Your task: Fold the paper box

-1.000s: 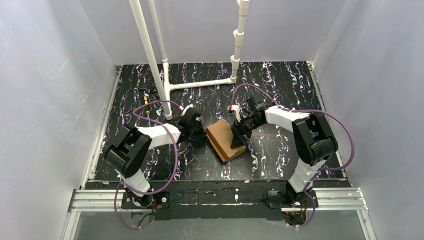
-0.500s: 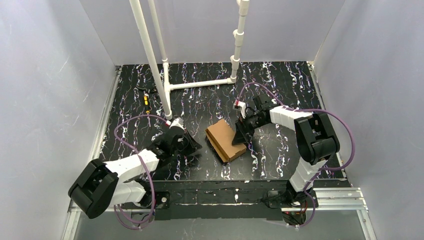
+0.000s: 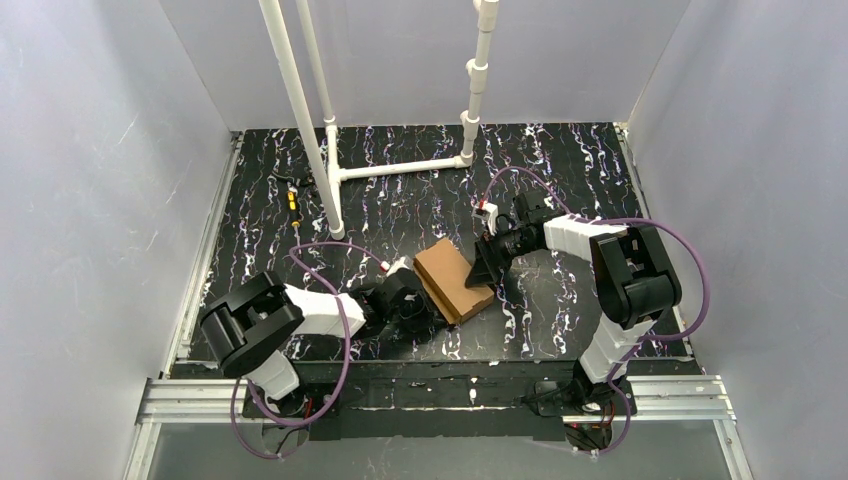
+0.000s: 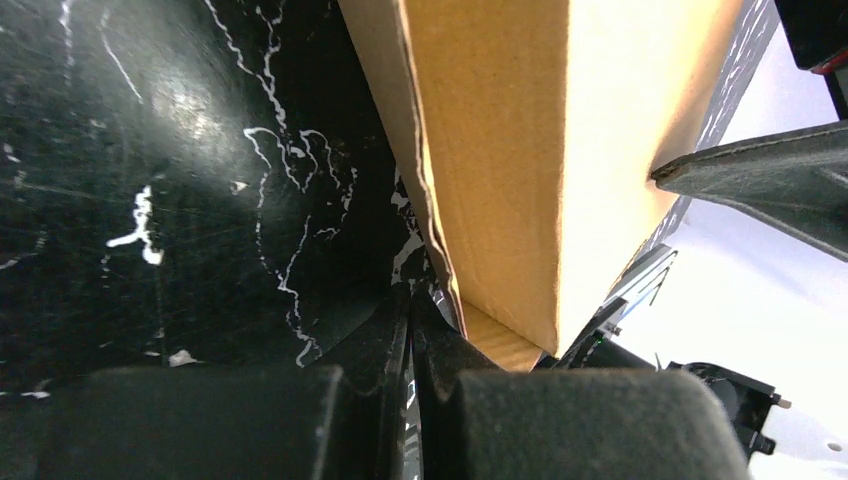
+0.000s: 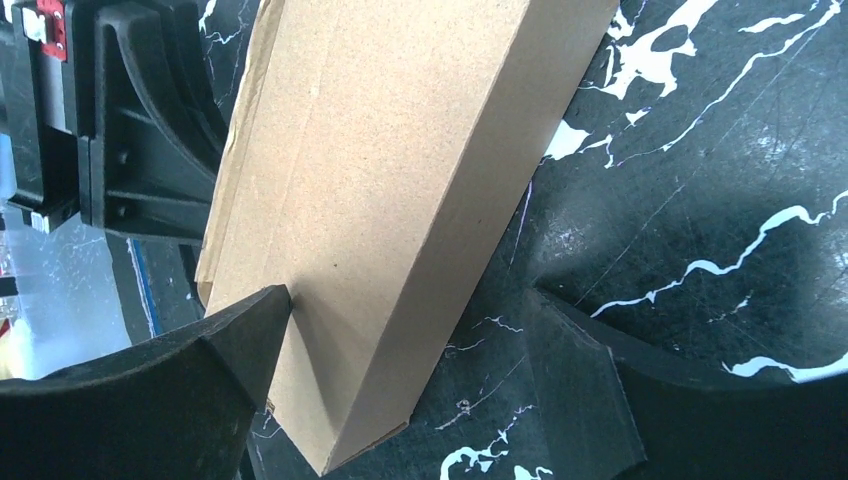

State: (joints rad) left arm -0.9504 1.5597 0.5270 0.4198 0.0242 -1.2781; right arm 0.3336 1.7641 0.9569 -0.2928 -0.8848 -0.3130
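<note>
The paper box [image 3: 450,278] lies in the middle of the table [image 3: 560,170]. The left gripper [image 3: 426,303], shut tight and empty, sits at its 8 o'clock edge. The right gripper [image 3: 487,268], wide open, straddles its 3 o'clock edge and grips nothing.

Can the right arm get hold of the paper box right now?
Probably yes. The right end effector is open, with an end of the paper box between its fingers, one finger touching the cardboard, the other clear of it. The shut left end effector, at the opposite edge, isn't blocking.
</note>
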